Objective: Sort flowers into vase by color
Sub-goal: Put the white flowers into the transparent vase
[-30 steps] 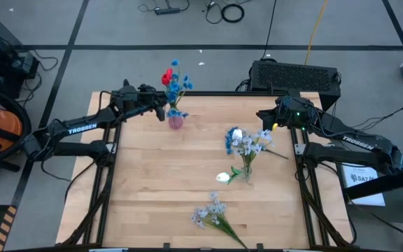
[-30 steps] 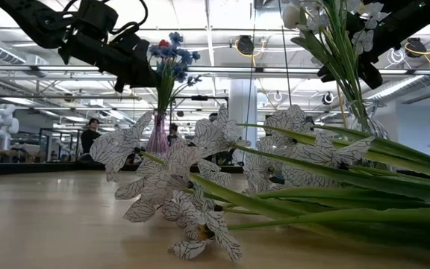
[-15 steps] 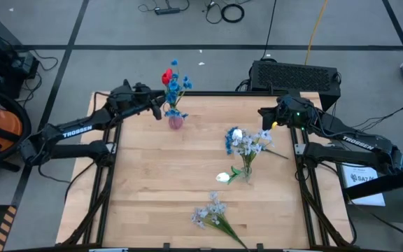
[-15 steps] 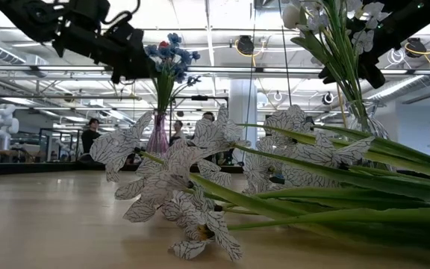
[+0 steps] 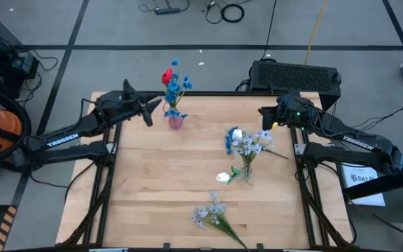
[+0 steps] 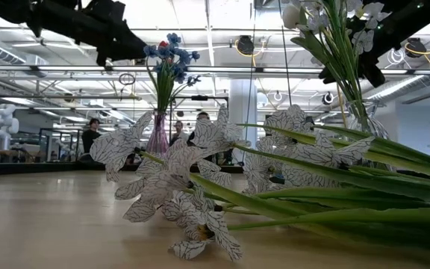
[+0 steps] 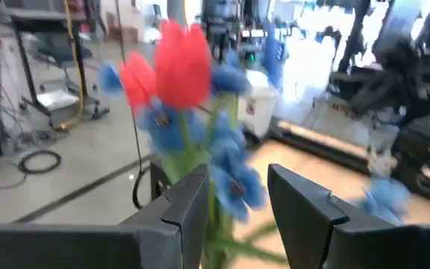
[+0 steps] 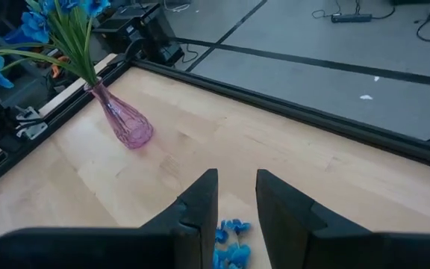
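Note:
A pink vase (image 5: 175, 121) at the table's far side holds a red tulip (image 5: 166, 75) and blue sprays (image 5: 178, 85); they also show in the left wrist view (image 7: 176, 67). A clear vase (image 5: 246, 172) right of centre holds pale sprays (image 5: 252, 143) and a white tulip (image 5: 238, 133); a blue spray (image 5: 230, 143) lies on the table behind it. A white tulip (image 5: 222, 178) and a pale spray (image 5: 210, 212) lie flat on the table. My left gripper (image 5: 152, 110) is open and empty, just left of the pink vase's flowers. My right gripper (image 5: 263, 114) is open and empty, above the table's far right.
Black frame rails (image 5: 110, 150) run along the table's left and right sides. A black box (image 5: 296, 75) stands behind the far edge. The pale spray's stems (image 6: 327, 202) lie close in front of the low camera. People show in the room beyond the table.
My left gripper has drawn back from the pink vase's flowers toward the table's left edge and risen a little. The flowers stay upright in the vase.

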Controlling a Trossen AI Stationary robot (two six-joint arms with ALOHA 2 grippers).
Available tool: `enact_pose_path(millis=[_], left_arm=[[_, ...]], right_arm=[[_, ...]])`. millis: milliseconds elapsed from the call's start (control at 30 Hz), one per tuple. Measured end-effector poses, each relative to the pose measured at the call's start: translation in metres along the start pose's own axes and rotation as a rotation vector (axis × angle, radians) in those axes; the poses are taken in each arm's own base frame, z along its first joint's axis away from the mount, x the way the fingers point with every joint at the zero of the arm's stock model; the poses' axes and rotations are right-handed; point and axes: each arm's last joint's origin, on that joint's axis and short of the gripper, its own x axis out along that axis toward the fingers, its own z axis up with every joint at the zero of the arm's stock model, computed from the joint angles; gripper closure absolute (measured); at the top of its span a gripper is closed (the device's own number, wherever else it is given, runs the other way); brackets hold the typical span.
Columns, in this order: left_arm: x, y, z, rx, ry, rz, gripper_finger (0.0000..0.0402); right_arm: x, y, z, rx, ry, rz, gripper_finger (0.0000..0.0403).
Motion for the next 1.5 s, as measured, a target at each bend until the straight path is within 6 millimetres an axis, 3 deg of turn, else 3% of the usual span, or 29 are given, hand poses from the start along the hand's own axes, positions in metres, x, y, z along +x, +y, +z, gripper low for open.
enact_pose_path(millis=[167,400,533,767,900,1233,1500], left_arm=[[-0.003,-0.025,-0.008,-0.053,0.062,-0.035,0.0256],[-0.014,-0.062,-0.012,-0.058,0.048,-0.013,0.0256],[-0.024,-0.081,-0.015,-0.085,0.042,-0.017,0.0256],[-0.033,-0.103,-0.025,-0.053,0.082,-0.038,0.0256],[-0.034,-0.113,-0.033,-0.013,0.128,-0.077,0.0256],[-0.036,-0.125,-0.047,0.058,0.202,-0.121,0.0256],[-0.041,-0.121,-0.058,0.05,0.329,-0.131,0.0256]], right_arm=[[-0.01,0.003,0.012,-0.052,-0.056,-0.01,0.0319],[-0.057,0.014,0.054,-0.193,-0.136,-0.018,0.0355],[-0.089,0.018,0.071,-0.226,-0.096,-0.026,0.0397],[-0.122,0.023,0.077,-0.201,0.078,0.067,0.0402],[-0.128,0.032,0.077,-0.19,0.155,0.237,0.0402],[-0.13,0.06,0.083,-0.169,0.143,0.509,0.0403],[-0.094,0.126,0.066,-0.251,0.269,0.589,0.0403]])
